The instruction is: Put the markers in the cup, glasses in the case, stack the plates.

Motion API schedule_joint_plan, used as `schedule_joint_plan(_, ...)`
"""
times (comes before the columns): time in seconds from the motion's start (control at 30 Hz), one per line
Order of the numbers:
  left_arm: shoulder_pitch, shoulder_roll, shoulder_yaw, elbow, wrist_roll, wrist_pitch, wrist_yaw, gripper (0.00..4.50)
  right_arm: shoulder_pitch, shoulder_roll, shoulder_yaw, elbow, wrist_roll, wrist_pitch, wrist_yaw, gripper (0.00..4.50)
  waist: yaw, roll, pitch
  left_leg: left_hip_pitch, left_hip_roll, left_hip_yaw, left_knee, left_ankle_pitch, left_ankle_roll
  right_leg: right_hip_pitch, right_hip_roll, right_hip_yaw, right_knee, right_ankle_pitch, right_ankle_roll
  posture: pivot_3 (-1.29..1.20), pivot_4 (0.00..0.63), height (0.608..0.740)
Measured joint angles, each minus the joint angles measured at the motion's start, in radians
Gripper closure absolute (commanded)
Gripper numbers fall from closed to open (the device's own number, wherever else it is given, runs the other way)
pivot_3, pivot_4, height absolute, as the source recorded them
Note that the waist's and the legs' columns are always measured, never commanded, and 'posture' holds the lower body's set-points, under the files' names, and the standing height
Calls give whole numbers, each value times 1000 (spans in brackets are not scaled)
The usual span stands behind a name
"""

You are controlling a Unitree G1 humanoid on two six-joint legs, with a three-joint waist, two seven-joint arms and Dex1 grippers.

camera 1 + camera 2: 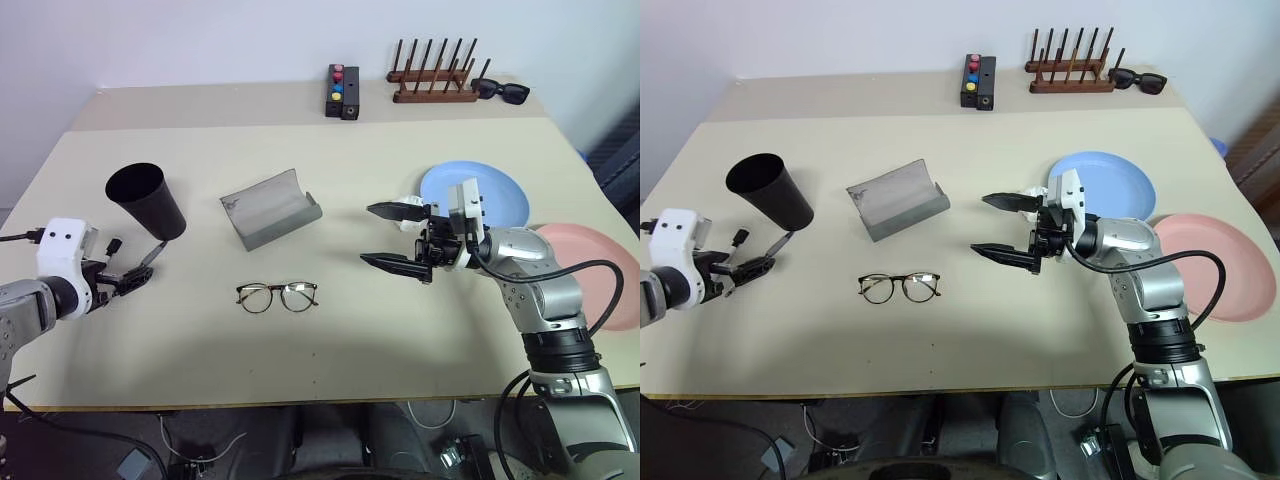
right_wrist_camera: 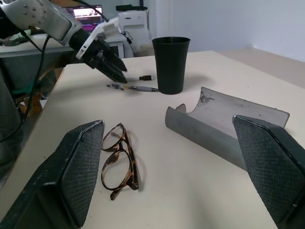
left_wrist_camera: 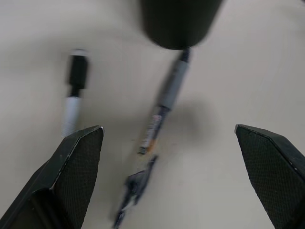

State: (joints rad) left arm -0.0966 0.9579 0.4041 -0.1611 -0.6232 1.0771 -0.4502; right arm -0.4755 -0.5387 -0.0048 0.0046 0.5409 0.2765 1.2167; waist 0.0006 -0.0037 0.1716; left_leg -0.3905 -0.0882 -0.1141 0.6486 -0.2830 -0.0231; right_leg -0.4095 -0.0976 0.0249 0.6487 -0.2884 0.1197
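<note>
Left tool [image 3: 167,179] released, hovering over markers [image 3: 167,98] beside cup [image 1: 147,200] on bench [image 1: 330,340]: marker step, next needs descent and clenching. Right tool [image 1: 393,236] released, empty.

The black tapered cup [image 1: 147,199] stands upright at 9 o'clock on the bench [image 1: 330,350], both markers [image 3: 167,93] lying just beside its base, the open grey case [image 1: 270,208] at centre, the folded glasses [image 1: 277,296] at 6 o'clock of it, and the blue [image 1: 497,190] and pink plates [image 1: 605,265] side by side at 3 o'clock.
</note>
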Motion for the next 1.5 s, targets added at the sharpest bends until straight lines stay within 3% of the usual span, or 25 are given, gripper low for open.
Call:
schedule_joint_plan(0.17, -51, 64, -66, 106, 43, -23, -98, 0, 2, 1, -1, 0, -1, -2, -6, 112, -11, 0, 0, 0, 0, 0, 0, 0, 0, 0, 0, 0, 0, 0, 0, 0, 150, 740)
schedule_joint_plan(0.6, -276, 105, -349, 418, 228, -184, -351, 0, 21, 4, -2, -10, -5, -7, -27, 112, -16, 0, 0, -1, 0, 0, 0, 0, 0, -2, 0, 0, 1, 0, 0, 0, 150, 740)
schedule_joint_plan(0.93, -334, 101, -413, 444, 301, -196, -438, 0, 38, -1, -5, -25, -7, -15, -38, 112, -14, 0, 0, -1, -1, 0, 1, 0, 0, -2, 0, 0, 3, 0, 0, 0, 150, 740)
schedule_joint_plan(1.03, -341, 99, -419, 444, 312, -193, -445, 808, 41, -2, -5, -25, -7, -19, -42, 0, -13, 0, 0, -1, -1, 0, 1, 0, 0, -2, 0, 0, 3, 0, 0, 0, 150, 740)
schedule_joint_plan(1.27, -332, 99, -413, 436, 331, -192, -460, 4278, 44, -4, -5, -37, -7, -19, -48, 0, -14, 0, 0, -1, -1, 0, 2, 0, 0, -2, 0, 0, 4, 0, 0, 0, 150, 740)
schedule_joint_plan(1.5, -266, 99, -358, 370, 322, -167, -462, 4402, 42, 0, -4, -41, -7, -19, -51, 0, -16, 0, 0, -1, 0, 0, 2, 0, 0, -2, 0, 0, 4, 0, 0, 0, 150, 740)
